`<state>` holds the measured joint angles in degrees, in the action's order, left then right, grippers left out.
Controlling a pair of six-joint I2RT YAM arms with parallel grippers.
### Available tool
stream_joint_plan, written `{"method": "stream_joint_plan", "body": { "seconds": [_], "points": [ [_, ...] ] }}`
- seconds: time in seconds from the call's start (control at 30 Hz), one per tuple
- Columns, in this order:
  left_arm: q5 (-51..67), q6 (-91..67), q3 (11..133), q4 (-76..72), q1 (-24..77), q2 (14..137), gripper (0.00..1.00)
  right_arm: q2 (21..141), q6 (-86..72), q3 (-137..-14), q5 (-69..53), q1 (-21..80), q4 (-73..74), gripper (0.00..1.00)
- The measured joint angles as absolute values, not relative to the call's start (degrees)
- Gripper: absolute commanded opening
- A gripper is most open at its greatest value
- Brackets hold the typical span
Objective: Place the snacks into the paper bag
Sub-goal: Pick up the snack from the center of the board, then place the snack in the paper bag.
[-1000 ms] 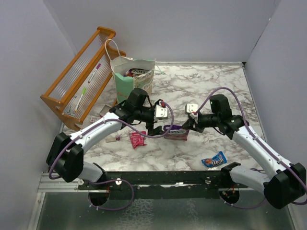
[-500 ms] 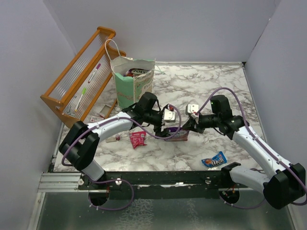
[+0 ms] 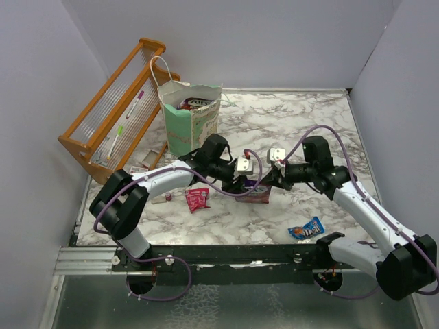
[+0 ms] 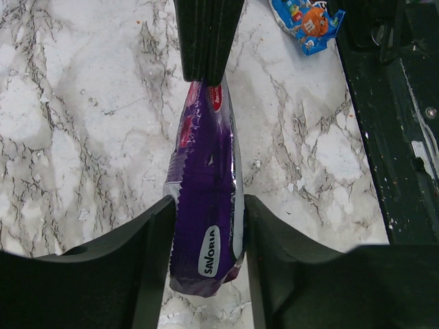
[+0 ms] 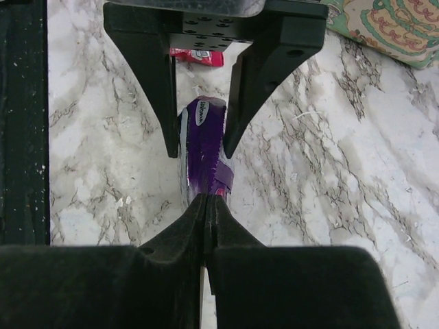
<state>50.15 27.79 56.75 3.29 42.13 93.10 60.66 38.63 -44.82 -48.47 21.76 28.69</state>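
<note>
Left wrist view: purple packet (image 4: 206,205) on edge at frame centre, long axis top to bottom, printed end lowermost between left gripper (image 4: 208,202) jaws, pressed on both flat faces; upper end pinched in shut right gripper (image 4: 208,72) jaws. Best to firm the left hold before freeing the right, then lift toward paper bag (image 3: 182,127), upper left of top view, entering narrow end first.

I'm driving a lab test cell: plain grey walls (image 3: 274,41) box in a marble-print table (image 3: 302,116), black mounting rail (image 3: 226,255) along the bottom.
</note>
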Motion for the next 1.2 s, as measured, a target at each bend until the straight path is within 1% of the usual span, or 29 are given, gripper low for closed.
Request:
{"method": "stream_joint_plan", "body": {
  "seconds": [0.13,0.23,0.43,0.53,0.67,0.97,1.2],
  "points": [
    [50.1,27.9,56.7,3.0,42.1,93.1,0.27,60.2,38.5,-44.8,-48.5,21.6,28.5,0.15],
    [50.1,28.3,56.5,3.3,42.1,92.9,0.17,59.4,38.3,-44.5,-48.4,21.6,28.1,0.26],
    [49.8,31.1,56.4,6.3,42.1,90.6,0.05,57.5,37.7,-44.2,-47.9,20.5,27.0,0.53],
    [49.1,32.8,56.4,7.9,42.1,88.3,0.0,56.4,37.3,-43.9,-47.5,19.7,26.8,0.6],
    [47.4,34.7,56.3,9.8,42.1,85.2,0.0,54.6,36.6,-43.9,-47.3,18.4,26.3,0.63],
    [41.7,38.2,56.2,15.5,41.3,76.6,0.0,50.7,35.2,-43.9,-47.0,13.8,25.6,0.64],
    [39.6,38.1,58.5,20.8,34.7,67.4,0.0,50.7,35.1,-43.5,-47.0,13.4,25.2,0.64]
  ]
}}
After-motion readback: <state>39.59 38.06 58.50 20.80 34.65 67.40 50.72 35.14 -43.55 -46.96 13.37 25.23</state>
